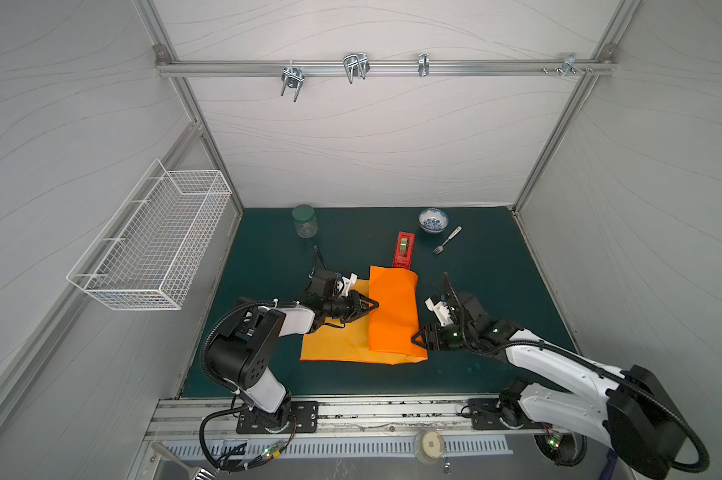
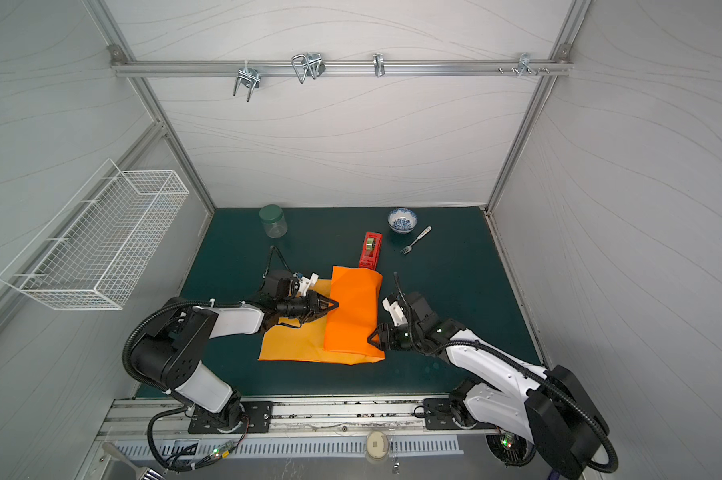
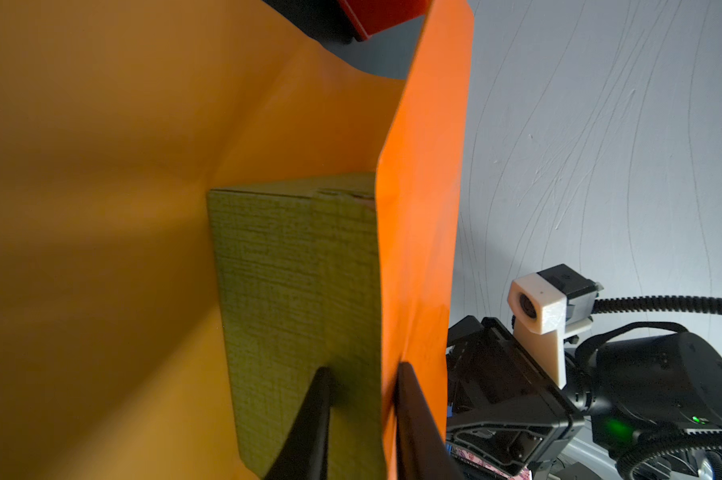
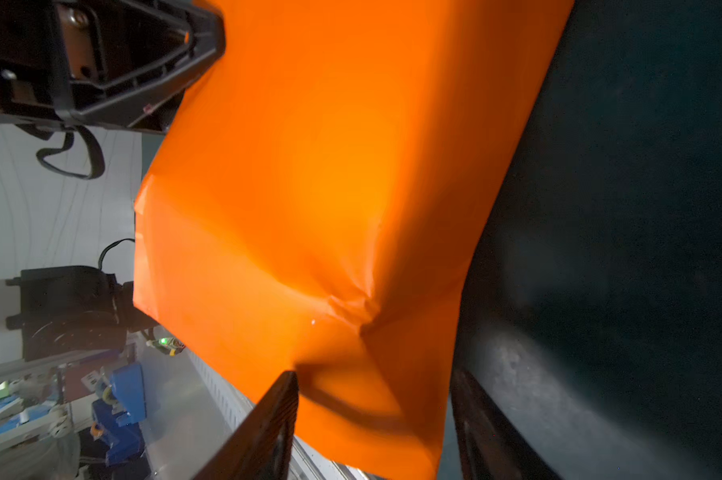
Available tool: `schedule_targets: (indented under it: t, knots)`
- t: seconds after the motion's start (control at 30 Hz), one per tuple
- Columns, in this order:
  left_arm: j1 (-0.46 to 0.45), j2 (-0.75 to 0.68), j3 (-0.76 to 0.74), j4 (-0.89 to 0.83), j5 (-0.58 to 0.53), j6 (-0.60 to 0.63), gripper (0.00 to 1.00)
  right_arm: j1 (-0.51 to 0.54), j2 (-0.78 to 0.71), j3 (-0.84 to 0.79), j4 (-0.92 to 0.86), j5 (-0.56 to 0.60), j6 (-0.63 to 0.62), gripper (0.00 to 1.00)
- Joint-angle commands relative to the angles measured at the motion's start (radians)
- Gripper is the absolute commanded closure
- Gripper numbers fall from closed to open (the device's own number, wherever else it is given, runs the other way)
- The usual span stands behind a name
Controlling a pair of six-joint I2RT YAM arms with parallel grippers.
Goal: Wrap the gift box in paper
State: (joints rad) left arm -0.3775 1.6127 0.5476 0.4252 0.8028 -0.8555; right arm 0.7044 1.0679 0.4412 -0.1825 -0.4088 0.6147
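text check | nothing readable anywhere tbh | red tape dispenser: what looks like a pale bit of print on its near end in both top views, way too tiny to make out | gift box: just woven texture | paper: plain orange

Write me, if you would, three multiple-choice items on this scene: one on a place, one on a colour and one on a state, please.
1. Relative to the paper, the dispenser lies: A) on top; B) just past its far edge; C) at its near edge.
2. The jar lid is: A) green; B) red; C) white.
3. The left tool is: A) open, well away from the paper; B) shut on the dispenser; C) open around the paper's edge.
Answers: 1B, it sits behind the paper in both top views; 2A, it is dark green; 3C, its fingers stand apart on either side of that edge in the left wrist view.
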Motion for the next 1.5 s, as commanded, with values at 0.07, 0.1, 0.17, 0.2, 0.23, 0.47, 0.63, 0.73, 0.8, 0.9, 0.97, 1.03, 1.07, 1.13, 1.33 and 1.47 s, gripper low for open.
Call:
schedule_targets:
  t: [0.07, 0.1, 0.17, 0.2, 0.23, 0.47, 0.63, 0.73, 0.8, 0.9, 0.97, 1.03, 1.07, 1.13, 1.33, 1.47]
  knots:
    - [-0.004, 0.072, -0.03, -0.222, -0.152, 0.018, 1.0, 0.015, -0.008, -0.042, 0.149, -0.108, 0.056, 0.41]
    - [-0.004, 0.074, -0.028, -0.224, -0.152, 0.021, 1.0, 0.027, -0.002, -0.044, 0.159, -0.108, 0.061, 0.4]
    - [-0.004, 0.076, -0.026, -0.226, -0.151, 0.021, 1.0, 0.049, 0.0, -0.05, 0.171, -0.105, 0.07, 0.39]
    - [-0.004, 0.076, -0.025, -0.227, -0.151, 0.02, 1.0, 0.06, -0.002, -0.054, 0.179, -0.104, 0.075, 0.38]
    - [-0.004, 0.075, -0.025, -0.227, -0.151, 0.022, 1.0, 0.072, -0.004, -0.059, 0.183, -0.102, 0.081, 0.37]
    - [-0.004, 0.067, -0.021, -0.236, -0.151, 0.025, 1.0, 0.12, -0.038, -0.067, 0.14, -0.087, 0.079, 0.31]
    - [-0.004, 0.064, -0.015, -0.246, -0.154, 0.031, 1.0, 0.201, -0.182, -0.052, -0.084, 0.178, 0.017, 0.21]
    - [-0.004, 0.07, -0.016, -0.24, -0.155, 0.029, 1.0, 0.319, -0.252, -0.051, -0.161, 0.401, -0.016, 0.18]
    - [-0.004, 0.075, -0.018, -0.234, -0.152, 0.027, 1.0, 0.4, -0.261, -0.066, -0.162, 0.532, -0.02, 0.17]
    - [-0.004, 0.079, -0.021, -0.233, -0.154, 0.027, 1.0, 0.504, -0.229, -0.091, -0.111, 0.682, -0.009, 0.17]
    - [-0.004, 0.077, -0.021, -0.234, -0.155, 0.03, 1.0, 0.549, -0.188, -0.108, -0.047, 0.748, 0.003, 0.17]
    - [-0.004, 0.078, -0.023, -0.234, -0.157, 0.03, 1.0, 0.568, -0.137, -0.114, 0.02, 0.78, 0.016, 0.17]
    - [-0.004, 0.079, -0.021, -0.236, -0.157, 0.031, 1.0, 0.575, -0.109, -0.114, 0.054, 0.791, 0.016, 0.17]
    - [-0.004, 0.081, -0.02, -0.238, -0.155, 0.033, 1.0, 0.591, -0.066, -0.109, 0.095, 0.83, 0.016, 0.15]
    - [-0.004, 0.085, -0.013, -0.246, -0.154, 0.039, 1.0, 0.6, 0.004, -0.107, 0.19, 0.893, 0.011, 0.09]
    - [-0.004, 0.09, -0.005, -0.244, -0.152, 0.036, 1.0, 0.602, 0.034, -0.109, 0.23, 0.902, 0.002, 0.06]
